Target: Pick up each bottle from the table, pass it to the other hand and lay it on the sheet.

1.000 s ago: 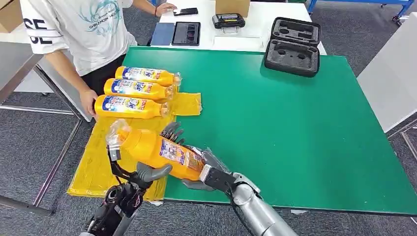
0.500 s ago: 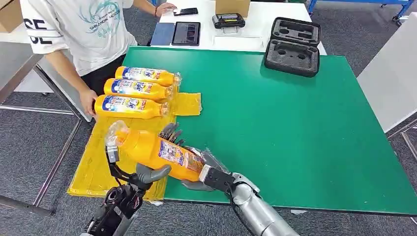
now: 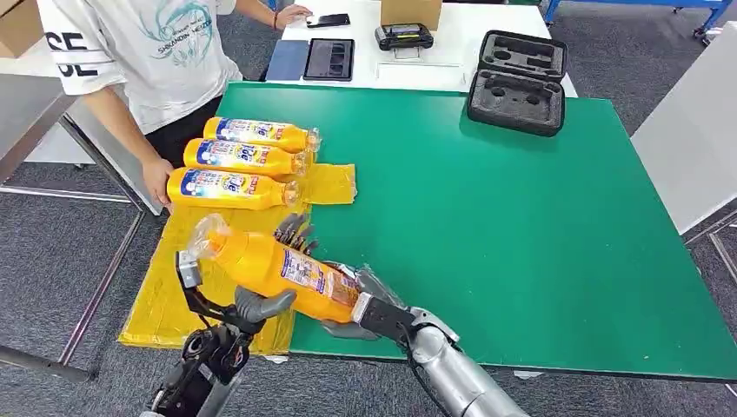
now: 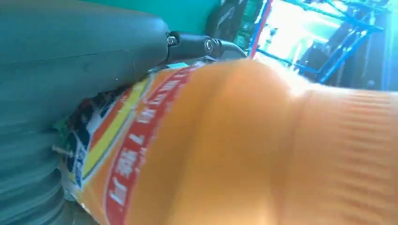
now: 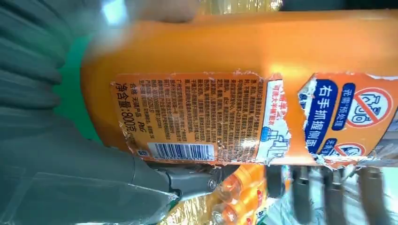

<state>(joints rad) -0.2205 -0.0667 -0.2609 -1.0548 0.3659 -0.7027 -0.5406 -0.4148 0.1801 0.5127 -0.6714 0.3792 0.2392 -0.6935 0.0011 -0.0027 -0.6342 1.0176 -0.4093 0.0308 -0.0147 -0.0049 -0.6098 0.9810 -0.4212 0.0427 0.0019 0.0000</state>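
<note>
Handover underway — the open left hand (image 3: pixel 248 306) supports and the right hand (image 3: pixel 352 300) grips an orange plastic bottle (image 3: pixel 274 268) above the yellow sheet (image 3: pixel 174 287) — three bottles (image 3: pixel 233 188) already lie there.

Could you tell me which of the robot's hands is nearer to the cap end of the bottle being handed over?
The left. The left hand is under the held bottle near its middle, towards the cap, over the yellow sheet. The right hand grips the base end, farthest from the cap.
</note>
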